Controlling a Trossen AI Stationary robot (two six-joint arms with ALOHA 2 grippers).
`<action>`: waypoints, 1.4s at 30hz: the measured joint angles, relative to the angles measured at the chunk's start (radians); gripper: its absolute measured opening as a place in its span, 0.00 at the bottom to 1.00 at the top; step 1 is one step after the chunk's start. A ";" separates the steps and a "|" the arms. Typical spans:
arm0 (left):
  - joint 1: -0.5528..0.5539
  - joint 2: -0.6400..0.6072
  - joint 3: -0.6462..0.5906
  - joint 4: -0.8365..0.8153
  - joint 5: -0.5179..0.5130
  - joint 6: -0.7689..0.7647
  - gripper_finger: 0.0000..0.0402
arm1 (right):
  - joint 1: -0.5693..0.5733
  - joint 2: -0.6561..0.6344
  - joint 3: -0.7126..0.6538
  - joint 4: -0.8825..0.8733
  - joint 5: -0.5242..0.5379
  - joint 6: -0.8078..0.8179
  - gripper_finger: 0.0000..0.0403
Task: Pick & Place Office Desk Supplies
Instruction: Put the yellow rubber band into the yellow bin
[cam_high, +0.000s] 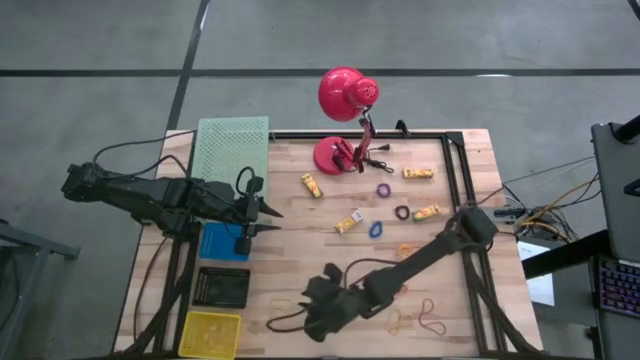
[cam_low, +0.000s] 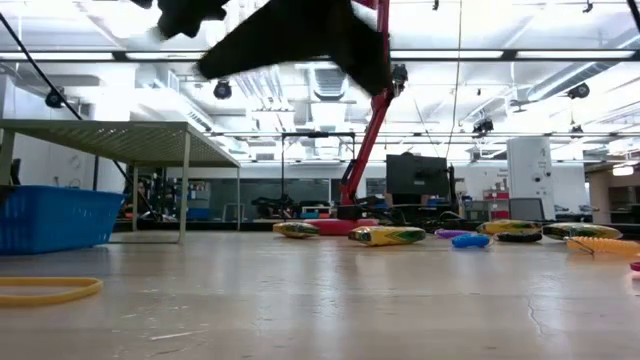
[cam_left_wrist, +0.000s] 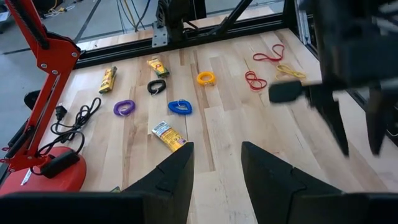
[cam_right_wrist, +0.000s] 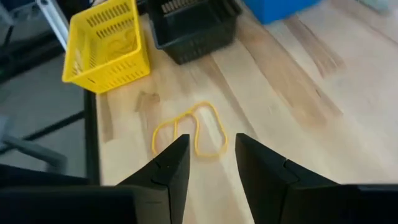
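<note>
Right pincer (cam_right_wrist: 208, 163) part open, empty, above thin yellow rubber band loops (cam_right_wrist: 189, 129) on wooden bench (cam_right_wrist: 298, 87); left pincer (cam_left_wrist: 217, 168) part open, empty

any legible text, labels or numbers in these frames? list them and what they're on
None can be read.
Small yellow rectangular pieces: printed wrappers, marks too small and blurred to make out.
Red desk lamp: no lettering visible.
Yellow basket, black basket, blue bin: no labels visible.
Room behind the table in the low view: no legible signs.
</note>
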 joint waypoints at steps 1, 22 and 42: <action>0.000 0.000 0.000 0.000 0.000 0.000 0.34 | 0.006 -0.017 0.000 -0.038 -0.001 0.052 0.30; 0.000 0.000 0.000 -0.001 0.000 0.000 0.34 | 0.155 -0.091 0.001 -0.393 -0.191 0.881 0.30; 0.000 0.000 0.000 -0.003 0.000 0.000 0.34 | 0.170 -0.246 0.006 -0.578 -0.073 0.261 0.30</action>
